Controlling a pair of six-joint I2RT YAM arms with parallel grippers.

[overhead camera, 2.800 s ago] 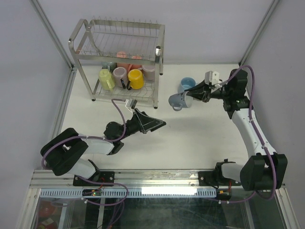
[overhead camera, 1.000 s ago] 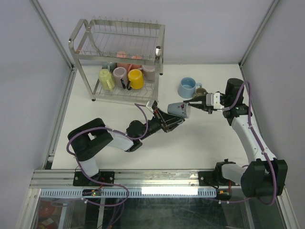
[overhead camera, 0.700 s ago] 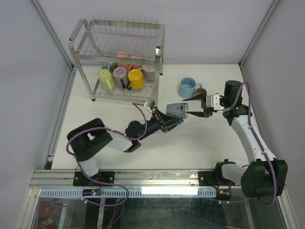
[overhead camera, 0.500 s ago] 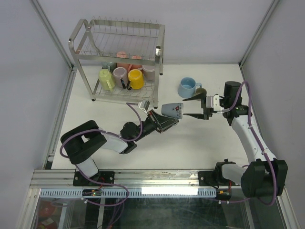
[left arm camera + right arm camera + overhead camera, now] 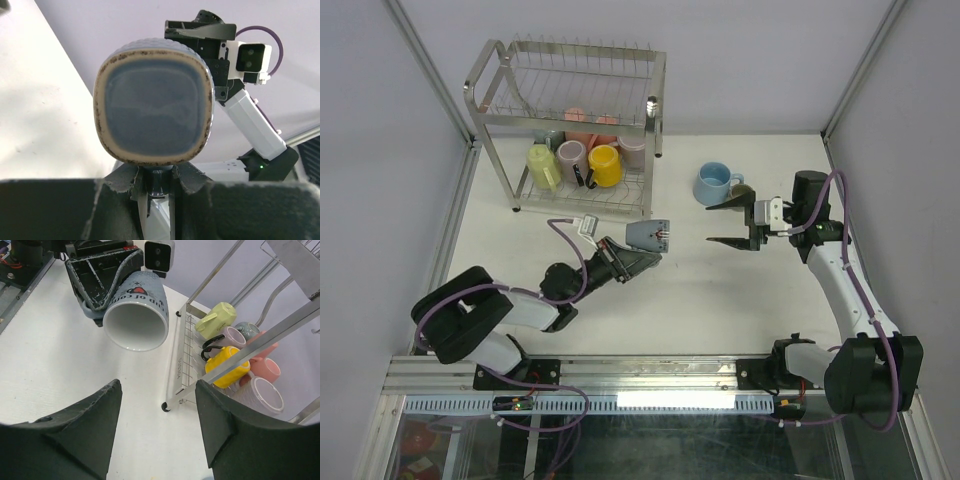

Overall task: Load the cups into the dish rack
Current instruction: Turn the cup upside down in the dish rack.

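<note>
A grey-blue cup (image 5: pixel 648 235) with dark lettering hangs above the table, its white mouth (image 5: pixel 136 325) facing the right wrist camera. My left gripper (image 5: pixel 638 256) is shut on its handle (image 5: pixel 157 181), the cup's square base (image 5: pixel 155 107) filling the left wrist view. My right gripper (image 5: pixel 710 224) stands open and empty to the cup's right, apart from it. A light blue cup (image 5: pixel 713 183) sits upright on the table just behind the right gripper. The chrome dish rack (image 5: pixel 480 82) stands at the back left, with several cups on its lower shelf, among them a yellow cup (image 5: pixel 604 166) and a pale green cup (image 5: pixel 541 165).
The rack's upper shelf (image 5: pixel 575 72) is bare wire. Its near right foot (image 5: pixel 165 406) rests on the table just beyond my right fingers (image 5: pixel 90 425). White walls and aluminium frame posts (image 5: pixel 430 75) enclose the table.
My right gripper opened and let go of the grey-blue cup. The left arm carried the cup left, away from the right gripper, toward the rack's front.
</note>
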